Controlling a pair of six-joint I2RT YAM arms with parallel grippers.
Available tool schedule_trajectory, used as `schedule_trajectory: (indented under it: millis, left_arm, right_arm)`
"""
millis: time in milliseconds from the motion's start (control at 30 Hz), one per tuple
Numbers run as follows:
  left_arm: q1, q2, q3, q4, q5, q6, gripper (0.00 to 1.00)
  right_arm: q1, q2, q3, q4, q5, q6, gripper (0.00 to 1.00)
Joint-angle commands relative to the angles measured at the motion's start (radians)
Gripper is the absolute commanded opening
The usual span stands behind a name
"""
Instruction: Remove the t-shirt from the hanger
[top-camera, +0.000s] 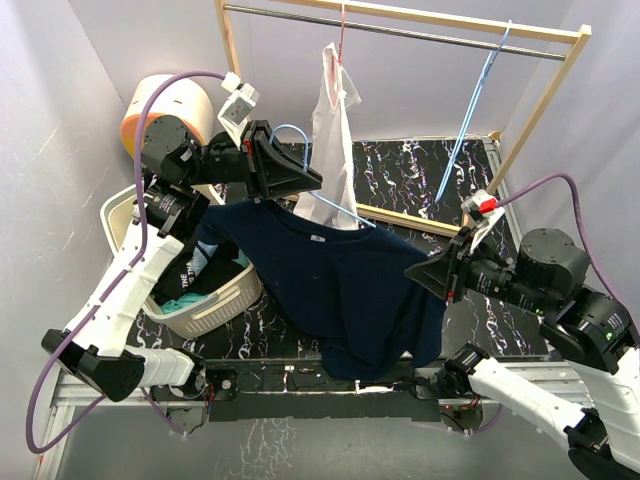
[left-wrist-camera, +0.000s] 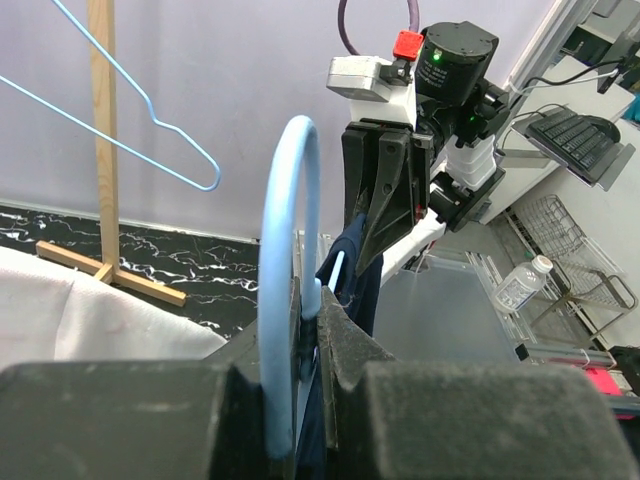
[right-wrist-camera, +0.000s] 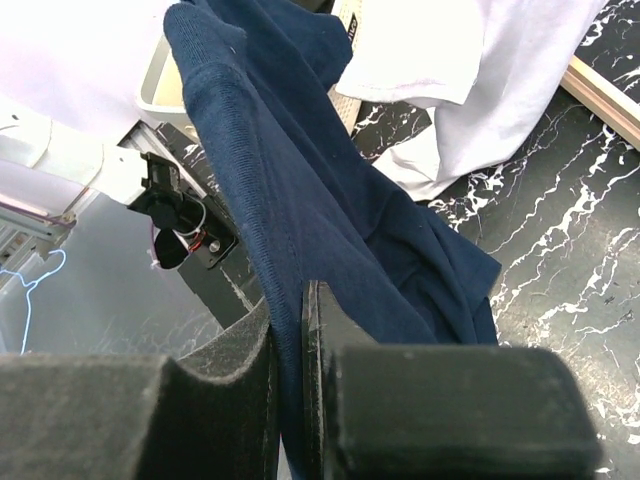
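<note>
a: the table (top-camera: 420, 165) is showing a black marbled surface, and a wooden rack (top-camera: 545, 95) is standing on its far side, with a white garment (top-camera: 335, 120) hanging from the rail. where is the t-shirt?

b: the navy t-shirt (top-camera: 340, 290) is hanging in the air between the two arms, over the front of the table and just beside the laundry basket (top-camera: 220, 305). its collar seems to be sitting on the light blue hanger (left-wrist-camera: 283, 260).

a: what are the grippers doing?

b: the left gripper (top-camera: 310, 183) is clamping the hook of the hanger between closed fingers. the right gripper (top-camera: 414, 270) is pinching a fold of the shirt cloth, jaws nearly together, on the side away from the hanger.

a: so which step is this?

b: i am judging it as the pulling-off step. one arm is fixing the hanger and the other is drawing the cloth away. the shirt is not yet free, i am thinking.

a: and next?

b: the right arm is needing to pull outward and a little down, so the shoulder is slipping over the wire end, while the left is holding the hanger firm. if the collar is catching, the pull should be changing direction, not getting stronger.
</note>
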Motion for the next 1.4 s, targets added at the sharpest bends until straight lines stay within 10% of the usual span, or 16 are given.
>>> schedule_trajectory:
  millis: [0, 333, 900, 1167, 1367]
  left_arm:
    - [0.018, -0.068, 0.075, -0.007, -0.077, 0.037, 0.0]
    - [0.018, -0.065, 0.093, -0.045, -0.096, 0.065, 0.0]
    - [0.019, -0.099, 0.126, -0.183, -0.152, 0.18, 0.0]
    - [0.018, -0.096, 0.089, -0.131, -0.149, 0.139, 0.0]
    - [0.018, -0.07, 0.037, -0.022, -0.111, 0.057, 0.0]
  right_arm:
    - [-0.004, -0.049, -0.011, -0.138, 0.081, -0.004, 0.08]
    - [-0.003, -0.086, -0.003, -0.122, 0.023, -0.003, 0.08]
    - [0.005, -0.017, -0.062, -0.305, 0.565, 0.192, 0.08]
    - [0.005, 0.002, -0.068, -0.189, 0.239, 0.072, 0.1]
    - [0.005, 0.022, 0.106, -0.109, -0.061, 0.0, 0.45]
